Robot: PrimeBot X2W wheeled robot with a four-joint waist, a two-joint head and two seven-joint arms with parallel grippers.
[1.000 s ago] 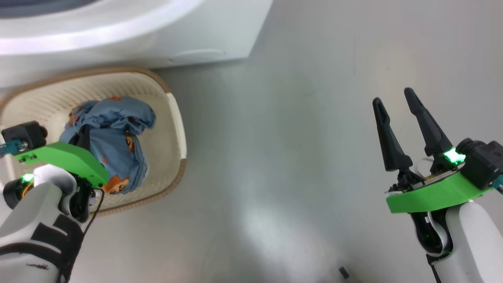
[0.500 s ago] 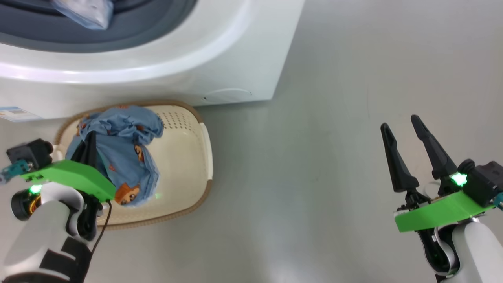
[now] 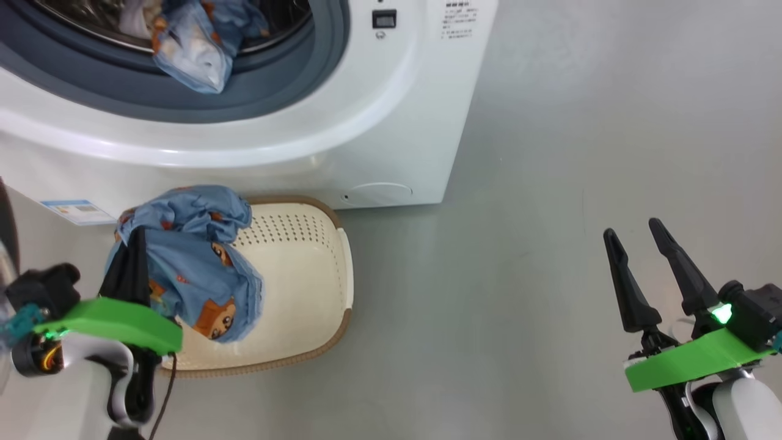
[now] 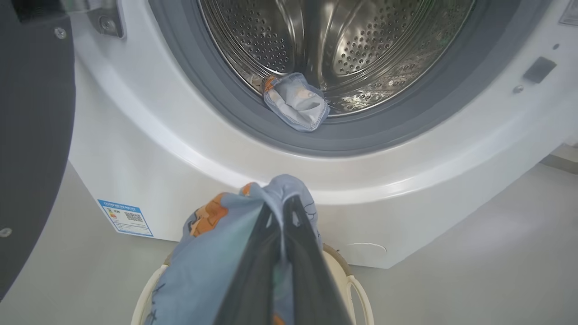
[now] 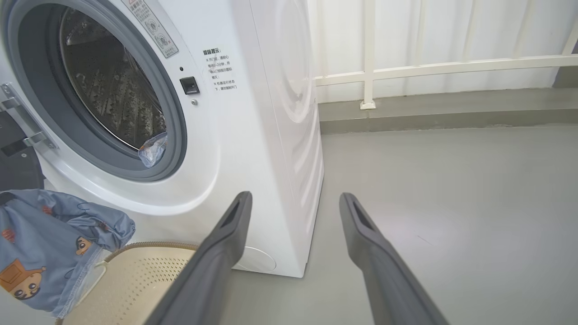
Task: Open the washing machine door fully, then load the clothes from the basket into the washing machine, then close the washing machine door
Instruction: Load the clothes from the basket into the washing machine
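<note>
The white washing machine (image 3: 379, 122) stands with its steel drum (image 4: 334, 40) exposed. Its black door (image 4: 31, 135) is swung out to the left. A pale blue garment (image 4: 295, 101) lies on the drum's lip, over the grey gasket. My left gripper (image 3: 137, 244) is shut on the blue garment with orange prints (image 3: 195, 269), which hangs above the left part of the cream basket (image 3: 305, 275). The basket sits on the floor against the washer's front. My right gripper (image 3: 635, 244) stays open over bare floor far to the right, holding nothing.
A blue label sticker (image 4: 124, 217) and the round filter cap (image 3: 382, 192) sit low on the washer's front. Grey floor (image 3: 519, 275) stretches to the right of the machine. A white railing (image 5: 406, 67) runs along the back wall.
The head camera has tilted up, bringing the drum into view. My left gripper has lifted the blue printed garment up out of the basket toward the washer. The right gripper has stayed open.
</note>
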